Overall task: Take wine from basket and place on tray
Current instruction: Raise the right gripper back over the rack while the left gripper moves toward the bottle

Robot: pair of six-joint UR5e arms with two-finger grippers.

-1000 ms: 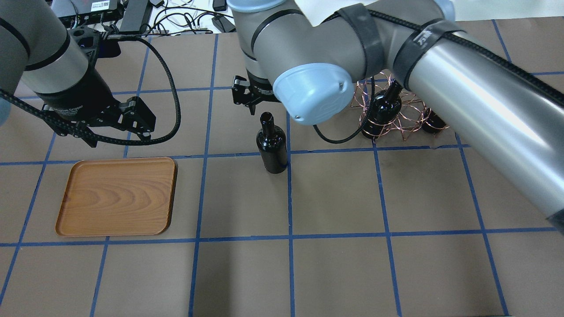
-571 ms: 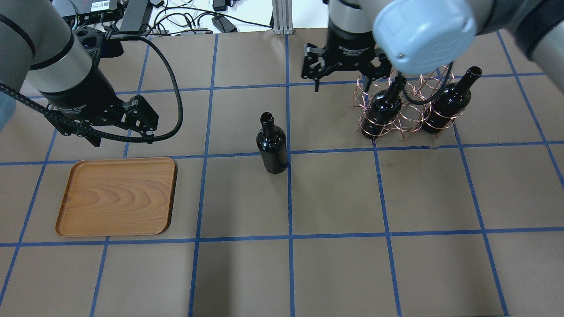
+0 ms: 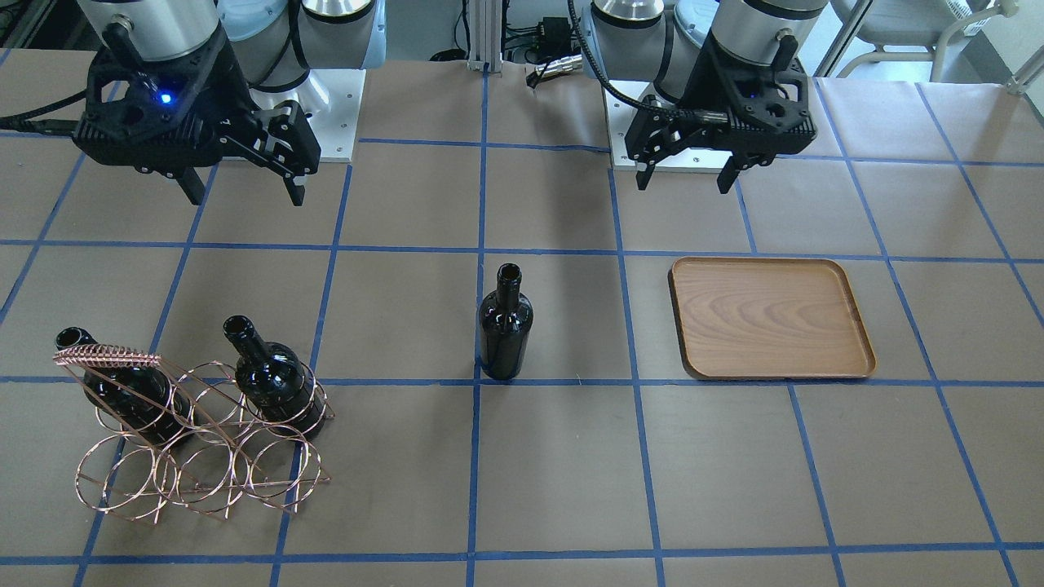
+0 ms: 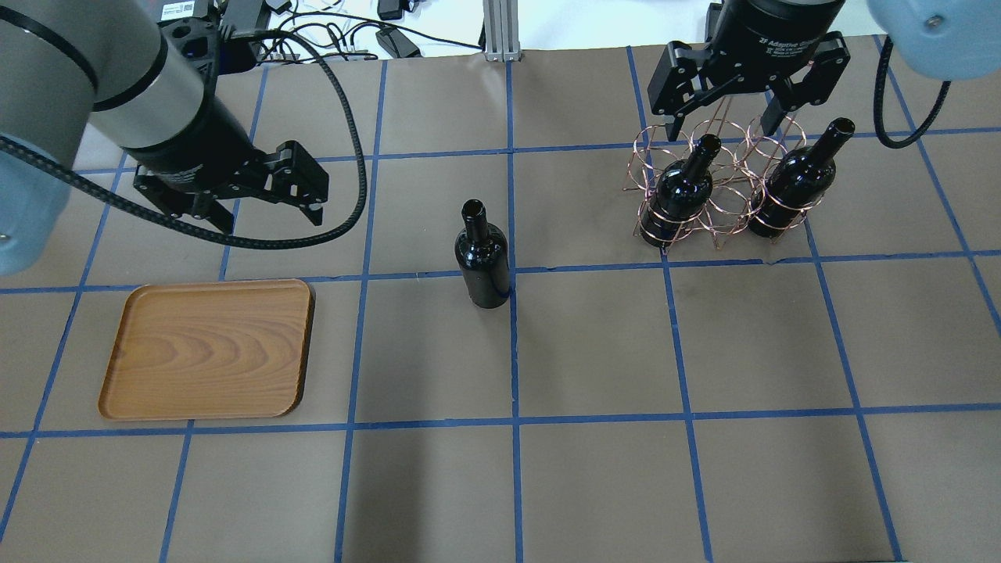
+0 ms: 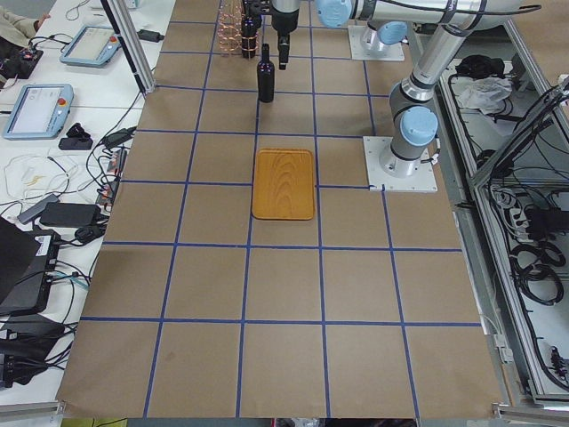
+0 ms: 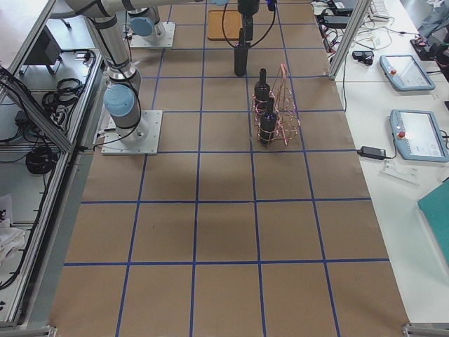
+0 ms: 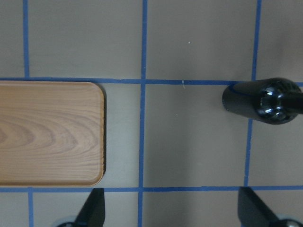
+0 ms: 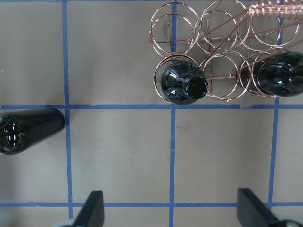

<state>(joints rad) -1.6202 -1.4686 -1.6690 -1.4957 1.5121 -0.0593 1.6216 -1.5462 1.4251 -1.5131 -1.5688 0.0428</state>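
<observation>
The flat brown wooden tray point(image 4: 207, 349) lies at the left of the desk point(image 4: 594, 352). Just beyond it the left arm point(image 4: 148, 102) points straight down, jaws spread wide and empty. The risk, I judge, is that they close off-centre or too high on the narrow neck of the dark glossy glass wine bottle point(image 4: 485, 258) standing free at mid-desk, and topple it. Further right, two more such bottles point(image 4: 683, 191) lean in the copper-coloured wire basket point(image 4: 723, 211), and the right arm point(image 4: 782, 31) hangs vertical over its far side, jaws likewise wide open, holding nothing.
</observation>
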